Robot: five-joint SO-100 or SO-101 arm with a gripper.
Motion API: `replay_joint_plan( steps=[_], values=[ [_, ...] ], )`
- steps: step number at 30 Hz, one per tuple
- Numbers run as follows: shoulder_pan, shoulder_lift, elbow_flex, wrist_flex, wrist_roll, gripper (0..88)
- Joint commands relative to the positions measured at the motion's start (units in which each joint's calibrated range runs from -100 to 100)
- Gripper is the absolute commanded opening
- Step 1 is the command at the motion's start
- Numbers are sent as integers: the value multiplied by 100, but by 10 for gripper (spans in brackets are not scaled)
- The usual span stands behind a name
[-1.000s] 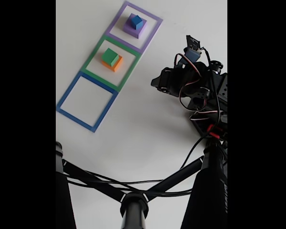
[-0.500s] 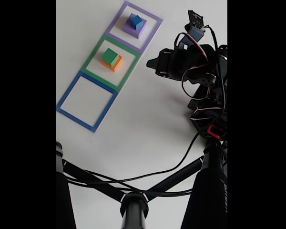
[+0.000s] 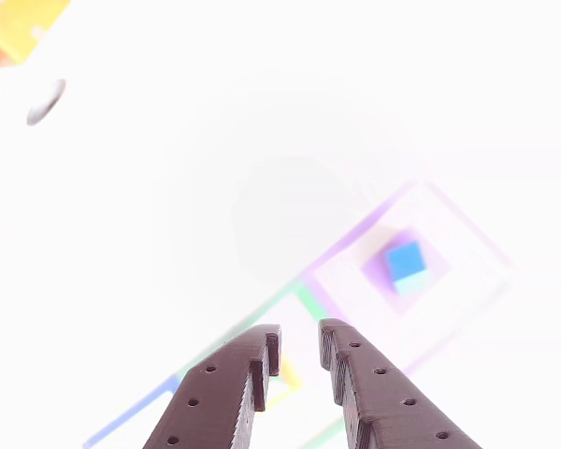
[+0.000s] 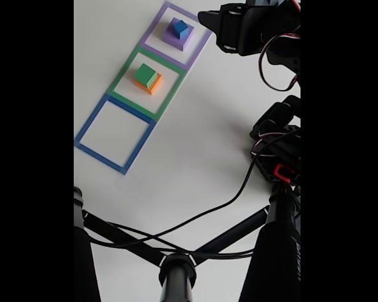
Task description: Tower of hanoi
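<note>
Item: arm. In the fixed view your arm has swung up from the right-middle of the table to the top edge, and now reaches toward the purple outline [image 4: 177, 35]. It has covered this in about a second.

Item: gripper [image 3: 299, 348]. In the other view its two dark fingers [image 3: 238, 383] enter from the bottom edge, close together with a narrow gap between the tips, nothing between them. They are nearly pressed together and pinch nothing. The gripper hangs high, aimed past the outline corner, with the blue cube [image 3: 407, 265] up and to the right of the tips.

Item: blocks. The blue cube [image 4: 179, 28] sits on the purple block [image 4: 174, 40] inside the purple outline. The green block [image 4: 146, 75] sits on the orange block [image 4: 153, 85] inside the green outline [image 4: 146, 80]. The blue outline [image 4: 115, 133] holds nothing. None of these has shifted over the last second.

Item: meaning for the task. The move reads as an approach to the blue cube, the only free piece on that stack. You likely need to spread the fingers before descending; at the present gap they would not pass round the cube.
</note>
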Motion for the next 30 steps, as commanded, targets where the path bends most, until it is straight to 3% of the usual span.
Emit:
replay_joint_plan(
  steps=[1,5,7,11,15,22,30],
  values=[
    [473,211,-1106,716,2169,0],
    [837,259,-1679,1655,4536,1],
    [942,186,-1697,1744,4857,1],
    [1077,9,-1361,1971,6108,55],
    [1163,-306,-525,1607,6700,147],
    [1527,-783,1166,117,6700,217],
    [1556,-1219,3421,-2280,6700,238]
  ],
)
